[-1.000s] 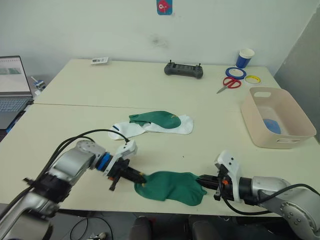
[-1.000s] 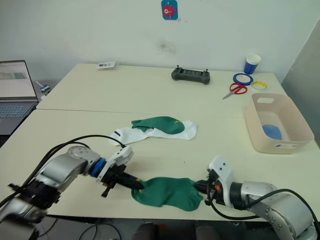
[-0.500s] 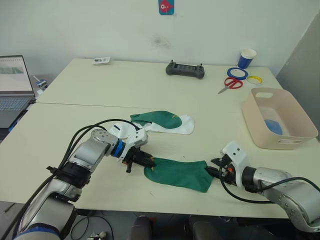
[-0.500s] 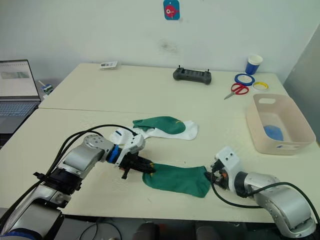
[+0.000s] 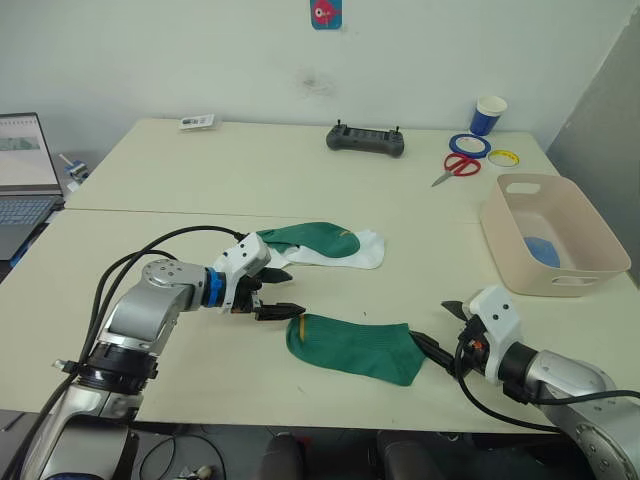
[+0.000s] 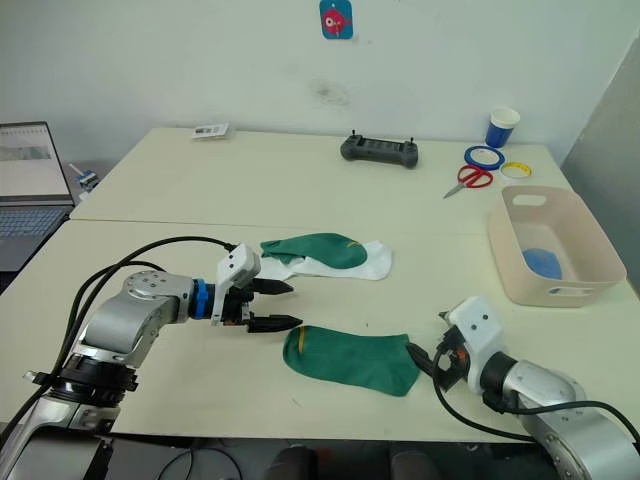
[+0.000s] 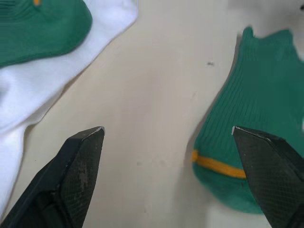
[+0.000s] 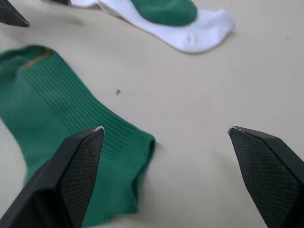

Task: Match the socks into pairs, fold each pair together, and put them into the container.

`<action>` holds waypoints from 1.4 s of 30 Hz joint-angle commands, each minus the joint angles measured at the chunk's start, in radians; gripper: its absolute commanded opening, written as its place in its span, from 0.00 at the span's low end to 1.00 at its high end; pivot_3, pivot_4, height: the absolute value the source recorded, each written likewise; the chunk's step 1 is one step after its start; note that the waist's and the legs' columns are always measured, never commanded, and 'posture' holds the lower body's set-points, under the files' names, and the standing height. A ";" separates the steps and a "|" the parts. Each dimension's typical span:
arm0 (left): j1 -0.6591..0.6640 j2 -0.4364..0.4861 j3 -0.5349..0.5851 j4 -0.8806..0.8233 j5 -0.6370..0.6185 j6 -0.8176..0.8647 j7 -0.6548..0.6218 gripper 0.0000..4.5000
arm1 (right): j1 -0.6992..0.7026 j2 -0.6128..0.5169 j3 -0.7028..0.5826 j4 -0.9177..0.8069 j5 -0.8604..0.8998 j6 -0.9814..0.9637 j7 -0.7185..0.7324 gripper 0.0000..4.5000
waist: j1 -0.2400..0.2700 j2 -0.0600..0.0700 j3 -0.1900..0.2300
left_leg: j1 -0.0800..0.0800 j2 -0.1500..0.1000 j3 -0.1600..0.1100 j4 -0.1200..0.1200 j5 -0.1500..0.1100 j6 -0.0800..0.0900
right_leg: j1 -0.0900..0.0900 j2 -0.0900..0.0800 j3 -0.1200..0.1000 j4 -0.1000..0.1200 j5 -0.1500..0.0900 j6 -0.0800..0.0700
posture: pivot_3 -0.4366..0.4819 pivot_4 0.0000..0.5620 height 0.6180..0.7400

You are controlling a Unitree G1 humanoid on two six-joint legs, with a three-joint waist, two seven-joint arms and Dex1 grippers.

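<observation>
Left pincer [image 6: 272, 305] gaping beside flat green sock [image 6: 350, 358] — toe stripe in view.

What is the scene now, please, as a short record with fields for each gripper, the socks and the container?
left gripper: open, just off the toe end of the near green sock
right gripper: open, at that sock's other end
near green sock: flat on the table, released
other socks: second green sock lying on white socks
container: something blue inside
</observation>
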 commanded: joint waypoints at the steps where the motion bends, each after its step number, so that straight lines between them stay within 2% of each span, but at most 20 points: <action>1: 0.055 0.012 0.024 -0.107 -0.051 0.124 0.049 0.99 | 0.032 0.012 0.047 -0.008 -0.038 -0.040 -0.021 1.00 | 0.000 0.000 0.000 | 0.000 0.000 0.000 0.000 0.000 0.000 | 0.000 0.000 0.000 0.000 0.000 0.000 | 0.48 0.27 1.00; 3: 0.084 -0.002 0.028 -0.132 -0.042 0.148 0.106 0.99 | 0.052 0.031 0.076 0.008 -0.057 -0.051 -0.040 1.00 | 0.001 0.000 0.000 | 0.000 0.000 -0.001 0.000 0.000 0.000 | 0.000 0.000 0.000 0.000 0.000 -0.001 | 0.48 0.27 1.00; 5: 0.108 -0.020 0.036 -0.152 -0.050 0.189 0.162 0.91 | 0.064 0.050 0.111 0.028 -0.080 -0.064 -0.052 1.00 | 0.001 0.000 0.000 | 0.001 0.000 -0.001 0.000 0.000 0.000 | 0.000 0.000 -0.001 0.001 0.000 -0.001 | 0.48 0.27 1.00; 8: 0.155 -0.005 0.009 -0.197 -0.058 0.213 0.167 0.74 | 0.070 0.066 0.159 0.047 -0.103 -0.057 -0.064 0.87 | 0.002 0.000 0.000 | 0.001 0.000 -0.001 0.001 0.000 0.000 | 0.000 0.000 0.000 0.001 0.000 -0.001 | 0.48 0.27 1.00; 17: 0.219 0.011 -0.011 -0.277 -0.099 0.286 0.187 0.11 | 0.079 0.055 0.190 0.012 -0.086 -0.005 -0.039 0.12 | 0.002 0.000 0.000 | 0.001 0.000 -0.001 0.000 0.000 0.000 | 0.001 -0.001 0.000 0.000 -0.001 -0.002 | 0.48 0.27 1.00; 19: 0.235 0.031 -0.001 -0.284 -0.112 0.292 0.178 0.01 | 0.084 0.049 0.184 -0.005 -0.076 0.009 -0.031 0.01 | 0.002 0.000 0.000 | 0.001 0.000 -0.001 -0.001 0.000 0.000 | 0.000 -0.001 0.000 0.000 -0.001 -0.003 | 0.48 0.27 1.00; 26: 0.300 0.117 0.017 -0.327 -0.168 0.309 0.144 0.01 | 0.079 0.026 0.143 -0.057 -0.005 0.082 -0.003 0.01 | 0.000 0.000 0.000 | 0.002 0.000 0.000 -0.002 0.000 0.000 | 0.000 -0.001 0.000 0.000 -0.005 -0.008 | 0.48 0.27 1.00; 34: 0.349 0.138 0.026 -0.364 -0.179 0.302 0.173 0.01 | 0.045 0.010 0.149 -0.058 0.012 0.137 -0.027 0.01 | 0.001 0.000 0.000 | 0.002 0.000 0.000 -0.002 0.000 0.000 | 0.000 -0.001 0.000 0.000 -0.005 -0.009 | 0.48 0.27 1.00; 38: 0.360 0.114 0.034 -0.356 -0.171 0.263 0.201 0.01 | 0.037 0.011 0.144 -0.050 0.015 0.157 -0.041 0.01 | 0.001 0.000 0.000 | 0.002 0.000 0.000 -0.002 0.000 0.000 | 0.000 -0.001 0.000 0.000 -0.005 -0.009 | 0.48 0.27 1.00; 40: 0.361 0.116 0.030 -0.349 -0.169 0.249 0.200 0.00 | 0.037 -0.002 0.138 -0.048 0.007 0.153 -0.038 0.13 | 0.002 0.000 0.000 | 0.002 0.000 0.000 -0.002 0.000 -0.001 | 0.000 -0.002 0.000 0.000 -0.005 -0.009 | 0.48 0.27 1.00; 42: 0.365 0.120 0.030 -0.345 -0.161 0.227 0.205 0.10 | 0.033 -0.012 0.122 -0.050 0.011 0.153 -0.031 0.24 | 0.002 0.000 0.000 | 0.002 0.000 0.000 -0.002 0.000 -0.001 | 0.000 -0.002 0.000 0.000 -0.005 -0.009 | 0.48 0.27 1.00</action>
